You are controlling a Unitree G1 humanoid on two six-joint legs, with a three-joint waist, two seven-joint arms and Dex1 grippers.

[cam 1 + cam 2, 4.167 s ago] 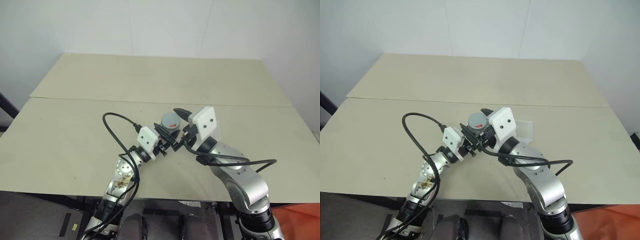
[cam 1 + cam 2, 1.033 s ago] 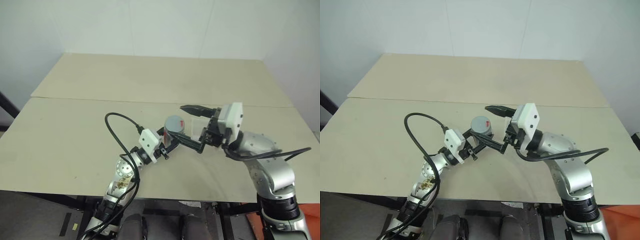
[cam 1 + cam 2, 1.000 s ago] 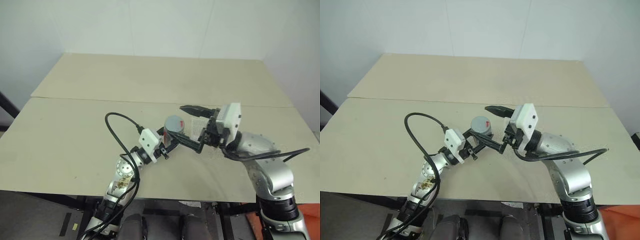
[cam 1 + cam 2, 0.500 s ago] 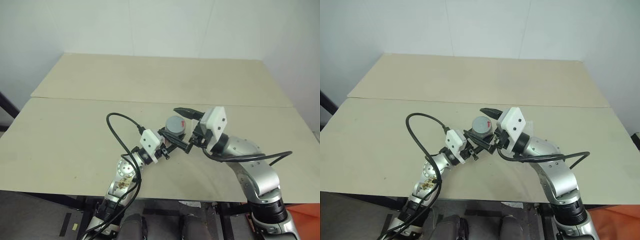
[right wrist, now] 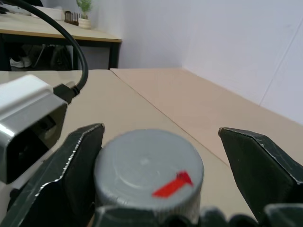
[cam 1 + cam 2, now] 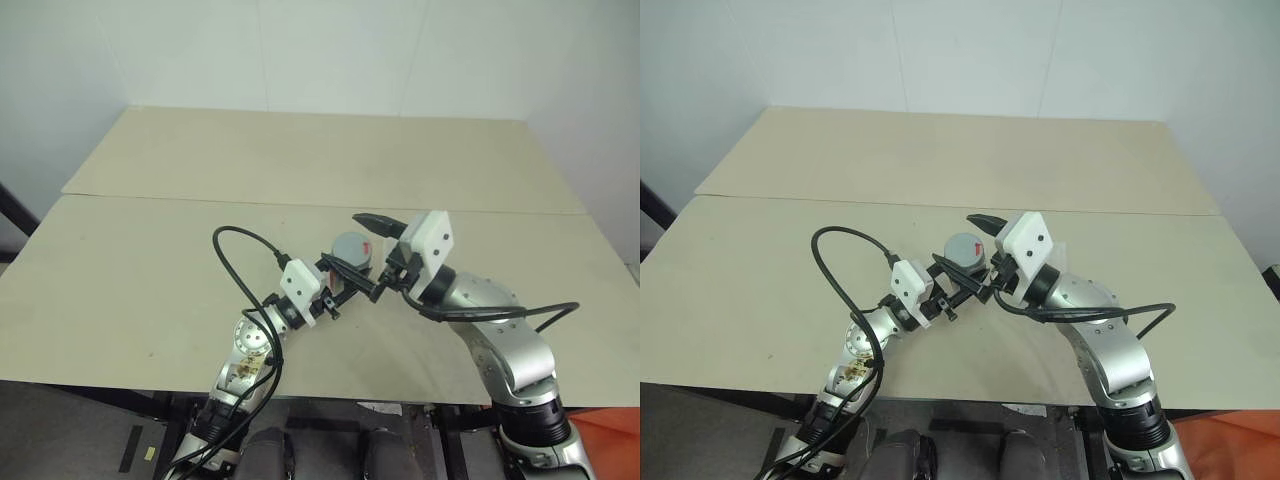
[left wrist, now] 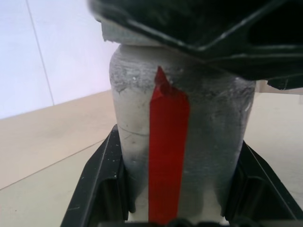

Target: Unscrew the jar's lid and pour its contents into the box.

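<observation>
Left wrist: we see the left hand (image 7: 175, 208) clamped on the rough grey jar (image 7: 180, 137), red stripe.
Right wrist: right hand (image 5: 156, 165) apart around the ridged round lid (image 5: 147, 172).

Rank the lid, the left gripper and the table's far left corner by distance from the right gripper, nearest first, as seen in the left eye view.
1. The lid: between the right gripper's open fingers, on top of the jar.
2. The left gripper: just below the lid, shut on the jar's body.
3. The table's far left corner: far off, up and to the left.
</observation>
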